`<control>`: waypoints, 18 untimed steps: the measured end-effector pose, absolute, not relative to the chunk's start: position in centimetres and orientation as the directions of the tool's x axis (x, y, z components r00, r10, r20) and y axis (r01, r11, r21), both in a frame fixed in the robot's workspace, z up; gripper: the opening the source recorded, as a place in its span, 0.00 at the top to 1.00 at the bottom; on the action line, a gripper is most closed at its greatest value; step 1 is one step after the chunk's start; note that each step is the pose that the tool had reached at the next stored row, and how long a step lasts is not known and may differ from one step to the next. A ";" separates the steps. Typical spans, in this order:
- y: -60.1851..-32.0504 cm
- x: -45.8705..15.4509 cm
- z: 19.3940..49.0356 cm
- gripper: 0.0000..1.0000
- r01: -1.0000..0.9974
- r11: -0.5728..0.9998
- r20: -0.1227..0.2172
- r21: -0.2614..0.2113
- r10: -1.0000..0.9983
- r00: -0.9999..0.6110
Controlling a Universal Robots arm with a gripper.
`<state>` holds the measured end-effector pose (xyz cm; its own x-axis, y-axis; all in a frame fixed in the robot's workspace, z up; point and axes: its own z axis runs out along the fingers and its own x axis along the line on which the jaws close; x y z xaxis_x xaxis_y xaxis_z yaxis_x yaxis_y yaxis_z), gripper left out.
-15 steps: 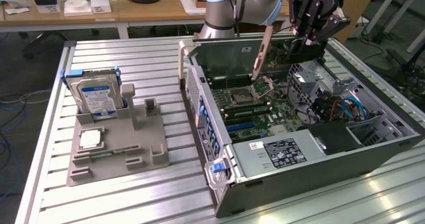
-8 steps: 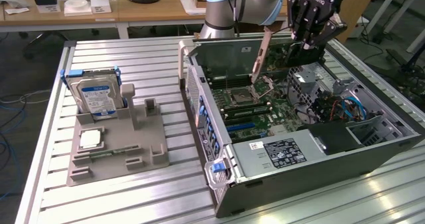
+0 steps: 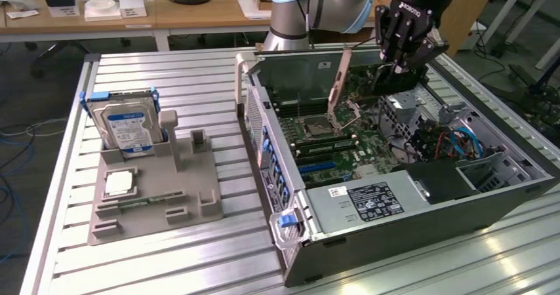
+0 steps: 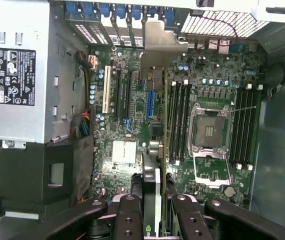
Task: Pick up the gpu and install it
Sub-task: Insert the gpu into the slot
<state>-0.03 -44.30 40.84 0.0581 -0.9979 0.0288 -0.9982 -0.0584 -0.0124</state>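
Observation:
The gpu (image 3: 389, 80) hangs on edge above the motherboard (image 3: 337, 154) inside the open computer case (image 3: 420, 226), at the far side of the case in the exterior view. My gripper (image 3: 398, 69) is shut on its upper edge. The card's metal bracket (image 3: 338, 78) points toward the case's rear wall. In the wrist view the gpu (image 4: 151, 182) is seen edge-on between my fingers (image 4: 127, 215), and its bracket (image 4: 158, 37) reaches toward the blue slot latches (image 4: 102, 10). The card runs above the expansion slots (image 4: 127, 95), clear of the board.
A grey power supply (image 3: 368, 203) fills the case's near corner. The CPU socket (image 4: 210, 132) and memory slots (image 4: 180, 120) lie beside the card. On the slatted table (image 3: 175, 262), a grey fixture (image 3: 149, 190) holds a hard drive (image 3: 130, 128) upright.

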 end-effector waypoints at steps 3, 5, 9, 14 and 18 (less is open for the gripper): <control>-44.2 0.0 40.3 0.73 -0.999 -0.038 0.029 -0.011 -0.999 0.038; -44.2 0.0 40.0 0.73 -1.000 0.000 0.029 -0.011 -1.000 0.000; -44.2 0.0 39.7 0.73 -1.000 0.019 0.029 -0.011 -0.999 -0.019; -44.2 -0.2 39.0 0.73 -1.000 0.019 0.029 -0.011 -0.999 -0.019; -44.2 -0.3 38.5 0.73 -1.000 0.019 0.028 -0.010 -0.999 -0.019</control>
<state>-0.30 -44.20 38.53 -0.0191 -0.9994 0.0285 -0.9998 0.0188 -0.0104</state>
